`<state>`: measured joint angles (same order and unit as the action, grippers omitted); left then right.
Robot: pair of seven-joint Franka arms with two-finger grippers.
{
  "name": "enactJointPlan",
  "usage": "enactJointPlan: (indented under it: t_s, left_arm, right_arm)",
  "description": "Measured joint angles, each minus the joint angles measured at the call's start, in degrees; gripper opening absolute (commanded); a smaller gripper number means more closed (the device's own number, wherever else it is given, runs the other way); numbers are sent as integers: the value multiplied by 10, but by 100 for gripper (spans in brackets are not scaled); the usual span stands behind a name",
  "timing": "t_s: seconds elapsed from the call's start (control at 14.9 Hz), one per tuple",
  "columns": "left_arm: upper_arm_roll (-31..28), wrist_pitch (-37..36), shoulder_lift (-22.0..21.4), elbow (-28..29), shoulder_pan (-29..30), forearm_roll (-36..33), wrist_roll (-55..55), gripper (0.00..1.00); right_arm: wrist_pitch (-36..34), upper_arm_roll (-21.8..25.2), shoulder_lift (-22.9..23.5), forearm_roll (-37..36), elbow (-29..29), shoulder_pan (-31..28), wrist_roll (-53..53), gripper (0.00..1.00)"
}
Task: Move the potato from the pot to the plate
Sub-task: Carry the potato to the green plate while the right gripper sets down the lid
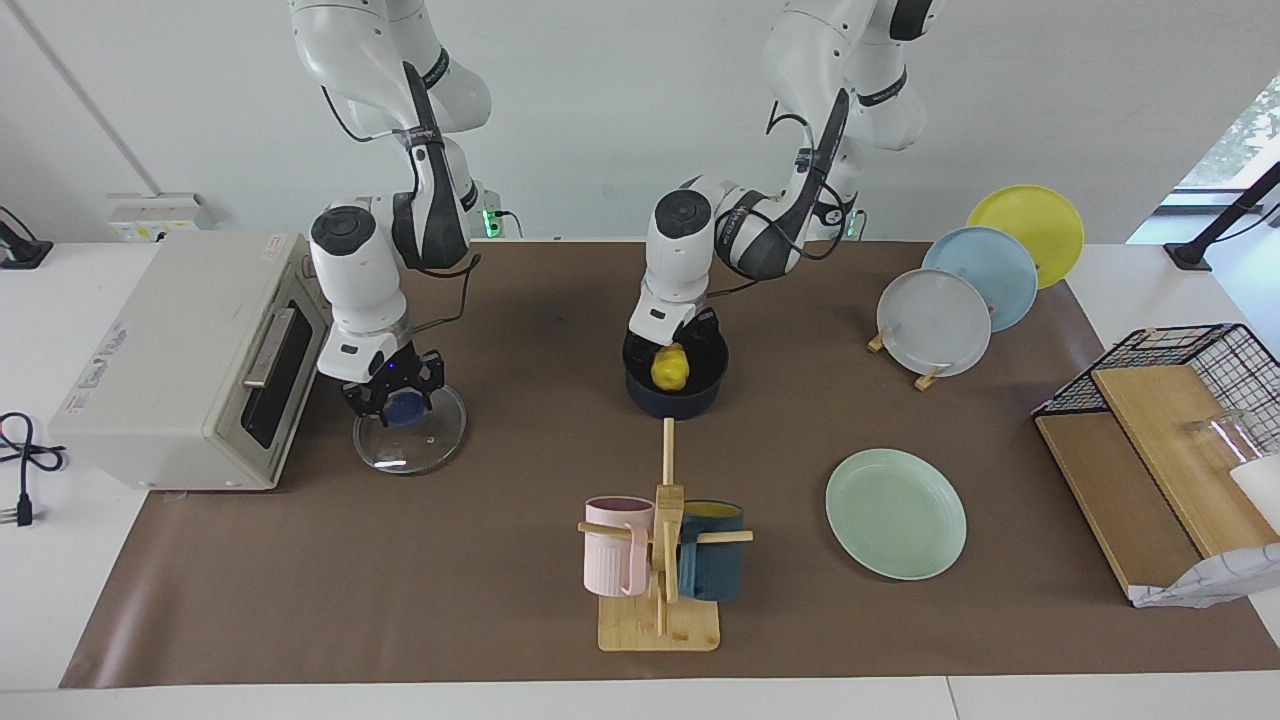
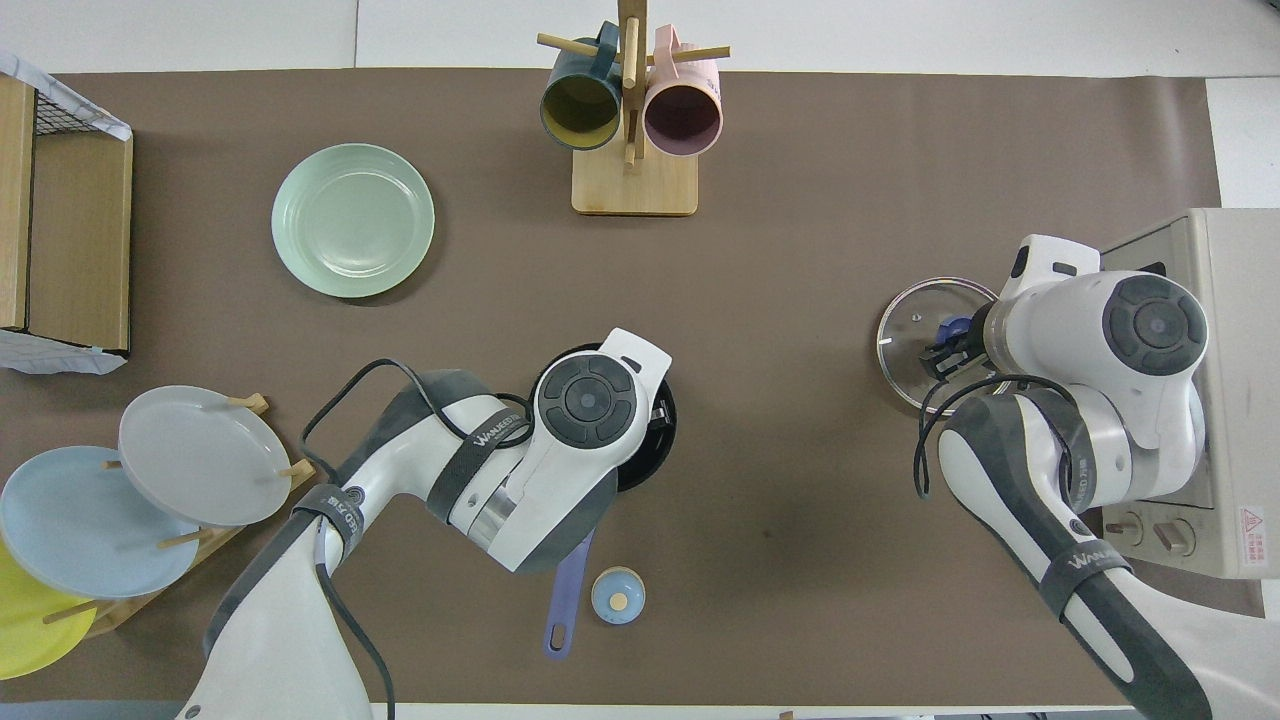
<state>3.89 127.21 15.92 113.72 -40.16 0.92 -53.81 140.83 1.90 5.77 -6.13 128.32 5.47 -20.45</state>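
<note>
The yellow potato [image 1: 669, 368] is in the dark navy pot [image 1: 680, 398], level with its rim. My left gripper [image 1: 668, 358] reaches down into the pot and its fingers stand open at the potato's two sides. In the overhead view the left arm hides the potato; only the pot's rim [image 2: 657, 455] and its blue handle [image 2: 566, 598], which points toward the robots, show. The mint-green plate [image 1: 896, 512] [image 2: 352, 220] lies bare, farther from the robots than the pot and toward the left arm's end. My right gripper [image 1: 395, 398] [image 2: 945, 348] holds the blue knob of a glass lid [image 1: 410, 440].
A mug rack [image 1: 660, 560] with a pink and a teal mug stands farther from the robots than the pot. A toaster oven [image 1: 190, 360] stands beside the glass lid. A plate stand [image 1: 933, 322] and a wire basket [image 1: 1170, 400] are at the left arm's end. A small blue disc [image 2: 617, 595] lies beside the pot handle.
</note>
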Motion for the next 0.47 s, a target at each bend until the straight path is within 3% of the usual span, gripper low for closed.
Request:
enactJointPlan:
  t_s: [0.27, 0.4, 0.47]
  left_arm:
    - [0, 0, 0, 1, 0, 0, 0, 40]
    - [0, 0, -1, 0, 0, 0, 0, 21]
    - [0, 0, -1, 0, 0, 0, 0, 13]
  right_arm:
    - [0, 0, 0, 0, 2, -4, 0, 67]
    - [0, 0, 0, 0, 2, -6, 0, 74]
    - [0, 0, 0, 0, 2, -7, 0, 85]
